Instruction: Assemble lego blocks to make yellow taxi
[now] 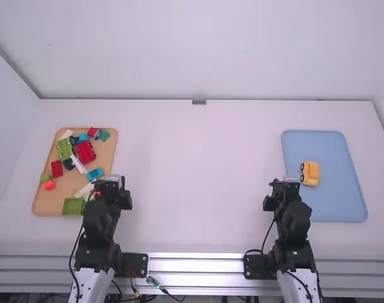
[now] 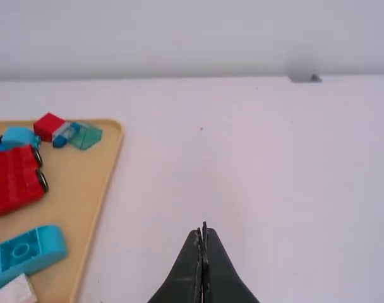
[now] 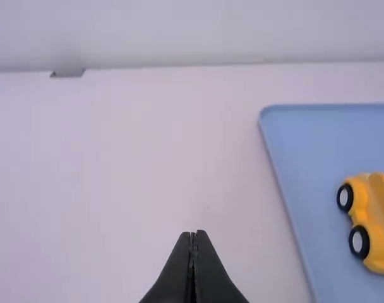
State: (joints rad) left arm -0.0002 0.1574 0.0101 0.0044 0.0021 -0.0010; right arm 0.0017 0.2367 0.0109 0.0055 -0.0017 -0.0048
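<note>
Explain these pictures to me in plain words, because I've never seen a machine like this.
The machine is a pair of robot arms, left arm and right arm, mounted at the near edge of a white table. Each ends in a black two-finger gripper.

The high view comes from a fixed camera above and behind the arms. Each of the other two comes from a camera on one arm's wrist, with that arm's own fingers at the bottom edge.

On the left, a tan tray holds mixed toy blocks, including a red wheeled piece and a green block. On the right, a blue tray holds a yellow toy car piece with black wheels.

Nothing is held: the left gripper and right gripper are both closed and empty.
</note>
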